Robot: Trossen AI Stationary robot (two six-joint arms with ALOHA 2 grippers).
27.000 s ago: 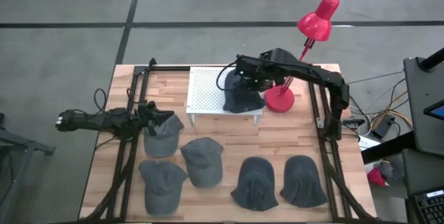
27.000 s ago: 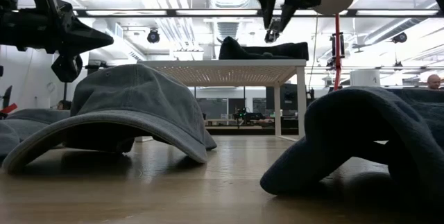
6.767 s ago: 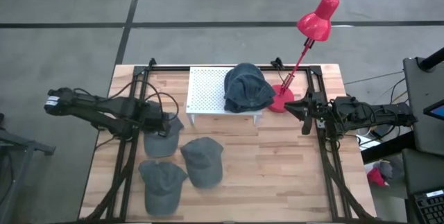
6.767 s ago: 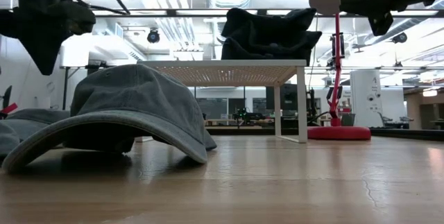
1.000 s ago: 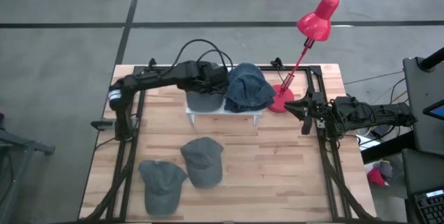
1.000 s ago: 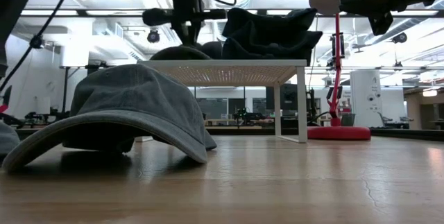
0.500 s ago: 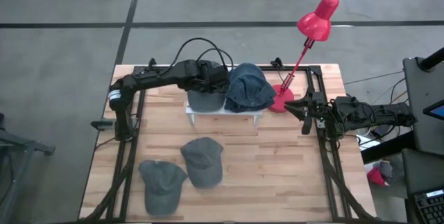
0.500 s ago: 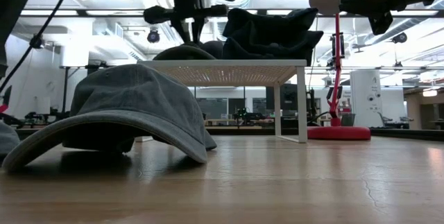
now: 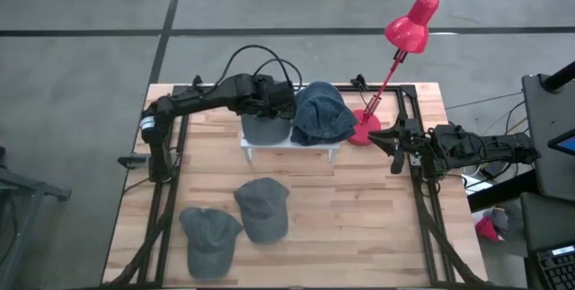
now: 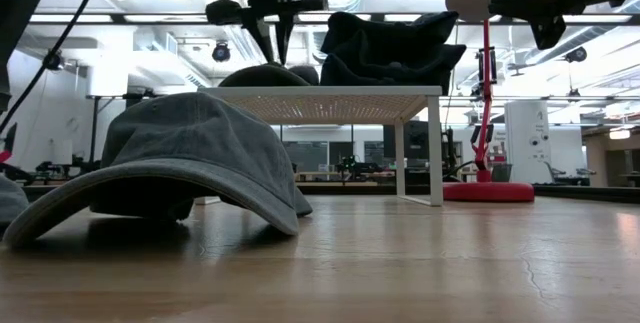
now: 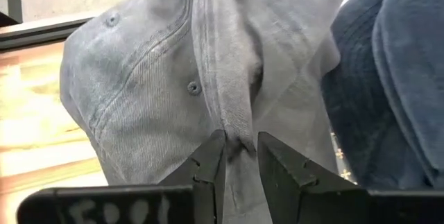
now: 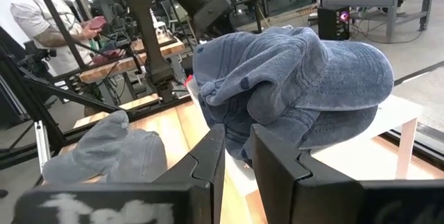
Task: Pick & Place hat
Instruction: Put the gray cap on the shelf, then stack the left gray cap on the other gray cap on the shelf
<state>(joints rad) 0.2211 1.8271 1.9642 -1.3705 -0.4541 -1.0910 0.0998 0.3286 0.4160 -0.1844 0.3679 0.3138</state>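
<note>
Over the last second the left gripper had drawn back a little from the grey hat, which now sat on the white perforated rack beside the pile of blue hats already there. In the left wrist view its fingers stood narrowly apart just above a fold of the hat's crown, and whether they had let go of the cloth or only hovered over it I could not tell for certain; the low view showed the gripper above the hat's dome, which suggested release. That read as one more hat delivered, with two grey hats left on the wooden table, toward seven o'clock from the rack. The right gripper waited at the table's three o'clock edge, its fingers nearly closed on nothing. The red desk lamp stood just at three o'clock of the rack, its base touching or nearly touching the blue pile, so little room remained there. The blue pile crowded the placed hat closely, and a careless lift-off could drag either one.
</note>
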